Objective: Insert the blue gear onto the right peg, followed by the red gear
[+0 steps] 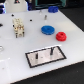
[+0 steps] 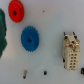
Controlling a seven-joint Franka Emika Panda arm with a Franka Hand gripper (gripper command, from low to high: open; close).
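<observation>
The blue gear (image 1: 48,29) lies flat on the white table, with the smaller red gear (image 1: 61,36) just beside it toward the exterior view's right. Both also show in the wrist view, the blue gear (image 2: 30,38) and the red gear (image 2: 15,10), apart from each other. The black-bordered white base plate (image 1: 35,62) lies nearer the front, with two thin dark pins. The right peg (image 1: 51,50) is bare. A blurred white shape is at the top edge, well away from the gears. My gripper's fingers do not show in the wrist view.
A beige block with dark marks (image 1: 19,27) stands at the exterior view's left and also shows in the wrist view (image 2: 71,50). Small dark bits (image 1: 31,18) lie on the table. A blue object (image 1: 52,9) sits at the back. A green shape (image 2: 2,30) is at the wrist view's edge.
</observation>
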